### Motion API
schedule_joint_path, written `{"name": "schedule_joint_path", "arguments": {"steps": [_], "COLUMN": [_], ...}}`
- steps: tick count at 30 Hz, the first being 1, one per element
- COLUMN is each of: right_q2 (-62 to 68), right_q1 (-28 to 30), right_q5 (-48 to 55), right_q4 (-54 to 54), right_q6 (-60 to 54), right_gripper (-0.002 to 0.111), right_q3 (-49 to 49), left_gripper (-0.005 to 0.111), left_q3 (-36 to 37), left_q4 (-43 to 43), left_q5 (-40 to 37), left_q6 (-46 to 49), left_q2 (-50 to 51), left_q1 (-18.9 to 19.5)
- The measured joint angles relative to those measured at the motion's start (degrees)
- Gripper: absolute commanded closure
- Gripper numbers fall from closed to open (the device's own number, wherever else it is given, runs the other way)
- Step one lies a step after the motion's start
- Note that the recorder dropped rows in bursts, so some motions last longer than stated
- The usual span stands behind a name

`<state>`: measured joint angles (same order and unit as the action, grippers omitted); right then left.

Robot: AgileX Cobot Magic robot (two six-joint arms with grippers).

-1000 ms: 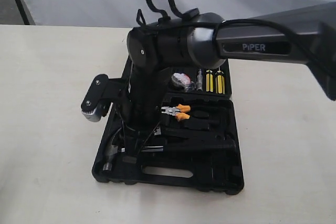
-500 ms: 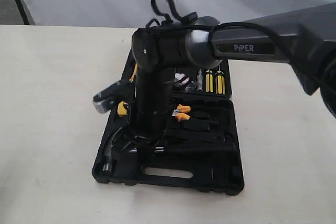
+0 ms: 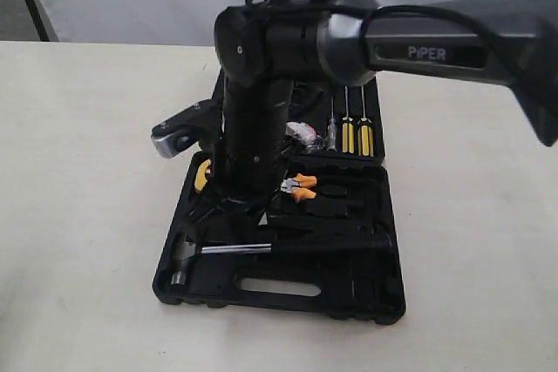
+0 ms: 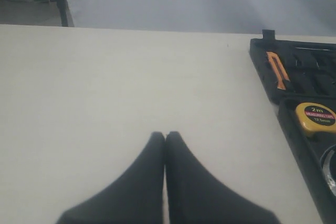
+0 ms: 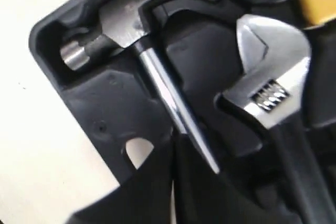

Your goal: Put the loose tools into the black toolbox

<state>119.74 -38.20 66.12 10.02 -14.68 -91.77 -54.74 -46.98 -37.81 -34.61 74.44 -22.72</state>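
Note:
The black toolbox [image 3: 288, 304] lies open on the table. The steel claw hammer [image 3: 222, 251] rests in its front slot, head to the left. In the right wrist view the hammer [image 5: 123, 24] and the adjustable wrench [image 5: 273, 85] lie side by side in the toolbox [image 5: 105, 108]. My right gripper [image 5: 173, 142] is shut and empty, just above the hammer's shaft; in the exterior view it [image 3: 228, 208] points down into the box and hides the wrench. A small roll [image 3: 301, 131] sits in the back compartment. My left gripper [image 4: 165, 136] is shut over bare table beside the toolbox [image 4: 265, 77].
A yellow tape measure [image 4: 315, 117] and orange-handled pliers [image 3: 302, 187] sit in the box. Yellow-handled screwdrivers [image 3: 357, 137] stand along the back. The right arm [image 3: 436, 45] stretches across from the right. Bare table [image 3: 87, 172] lies left of the box.
My right gripper has lifted a little from the hammer's slot and its wrist has turned, so the hammer's shaft now shows. The hammer has stayed put.

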Motion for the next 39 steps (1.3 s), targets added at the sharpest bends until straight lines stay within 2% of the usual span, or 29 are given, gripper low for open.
{"name": "schedule_joint_path", "arguments": {"steps": [5, 12, 15, 19, 24, 27, 30, 34, 36, 39], "right_q2": [1.83, -3.17, -5.37, 1.56, 1.58, -2.97, -11.04, -19.84, -25.08, -36.81], "right_q1": [0.29, 0.29, 0.32, -0.57, -0.46, -0.05, 3.10, 8.46, 11.32, 19.38], "right_q5": [-3.32, -6.44, -8.58, -10.77, -9.55, -8.89, -9.28, -11.28, -15.50, -21.76], "right_q4": [-0.50, -1.97, 0.60, 0.15, -0.47, -0.87, -0.87, -1.10, -0.88, -0.74], "right_q6": [0.40, 2.53, 2.95, 5.12, 6.82, 9.57, 13.03, 16.41, 19.08, 22.29], "right_gripper": [0.108, 0.108, 0.108, 0.108, 0.108, 0.108, 0.108, 0.108, 0.108, 0.108], "right_q3": [6.68, 4.67, 3.88, 6.37, 5.38, 3.54, 4.99, 18.30, 26.31, 36.67], "left_gripper": [0.105, 0.105, 0.105, 0.105, 0.105, 0.105, 0.105, 0.105, 0.105, 0.105], "left_q3": [0.00, 0.00, 0.00, 0.00, 0.00, 0.00, 0.00, 0.00, 0.00, 0.00], "left_q4": [0.00, 0.00, 0.00, 0.00, 0.00, 0.00, 0.00, 0.00, 0.00, 0.00], "left_q5": [0.00, 0.00, 0.00, 0.00, 0.00, 0.00, 0.00, 0.00, 0.00, 0.00], "left_q6": [0.00, 0.00, 0.00, 0.00, 0.00, 0.00, 0.00, 0.00, 0.00, 0.00], "left_q2": [0.00, 0.00, 0.00, 0.00, 0.00, 0.00, 0.00, 0.00, 0.00, 0.00], "left_q1": [0.00, 0.00, 0.00, 0.00, 0.00, 0.00, 0.00, 0.00, 0.00, 0.00]}}
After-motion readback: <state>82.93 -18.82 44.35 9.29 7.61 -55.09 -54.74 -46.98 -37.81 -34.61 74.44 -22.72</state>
